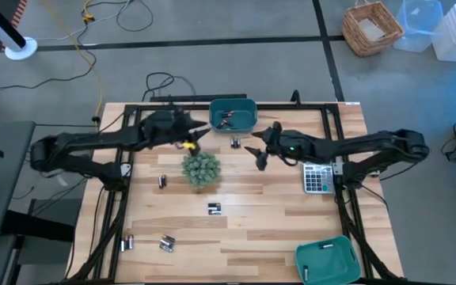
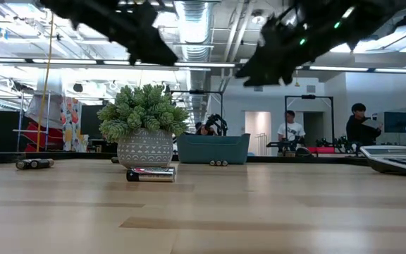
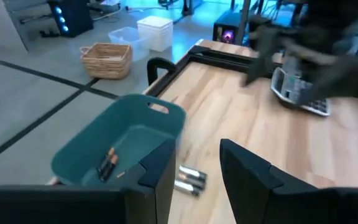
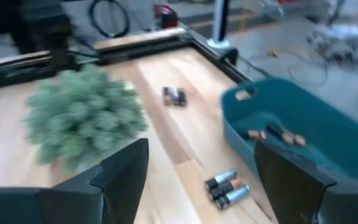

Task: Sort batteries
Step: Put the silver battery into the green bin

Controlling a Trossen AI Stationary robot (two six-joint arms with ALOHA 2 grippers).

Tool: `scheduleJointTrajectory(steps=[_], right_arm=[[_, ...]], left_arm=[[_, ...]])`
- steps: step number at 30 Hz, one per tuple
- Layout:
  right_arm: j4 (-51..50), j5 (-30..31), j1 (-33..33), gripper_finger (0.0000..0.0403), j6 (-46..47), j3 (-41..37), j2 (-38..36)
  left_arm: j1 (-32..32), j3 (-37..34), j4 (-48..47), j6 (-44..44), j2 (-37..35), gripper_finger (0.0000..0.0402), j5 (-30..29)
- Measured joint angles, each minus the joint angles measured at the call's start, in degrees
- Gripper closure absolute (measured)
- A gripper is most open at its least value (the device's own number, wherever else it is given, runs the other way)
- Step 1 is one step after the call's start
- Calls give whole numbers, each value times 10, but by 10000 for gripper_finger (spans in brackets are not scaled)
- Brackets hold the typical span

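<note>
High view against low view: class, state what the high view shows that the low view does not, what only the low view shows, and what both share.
Only the high view shows the second teal bin at the table's near right corner, the wicker basket on the floor, and both arms whole, with the left gripper and right gripper raised near the plant. Only the low view shows people standing in the room behind. Both share the potted plant, the far teal bin, the calculator and loose batteries on the table.

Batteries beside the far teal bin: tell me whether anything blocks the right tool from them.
Nothing visible does. The right tool, open, hovers near the three batteries by the far teal bin; the potted plant sits off to the side.
</note>
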Motion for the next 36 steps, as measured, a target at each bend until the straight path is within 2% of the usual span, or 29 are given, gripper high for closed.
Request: scheduleJointTrajectory(steps=[7, 14, 18, 24, 36], right_arm=[[52, 7, -35, 97, 100, 12, 134], [49, 9, -44, 97, 117, 65, 237], [48, 16, -50, 97, 148, 77, 260], [0, 79, -51, 97, 198, 76, 263], [1, 106, -41, 97, 234, 75, 272]], left_arm=[[-53, -136, 99, -31, -96, 283, -65], [-67, -189, 115, -46, -167, 283, -78], [-79, -194, 98, -35, -187, 283, -78], [-89, -194, 92, -7, -201, 283, -77], [-88, -194, 105, 27, -201, 283, -77]])
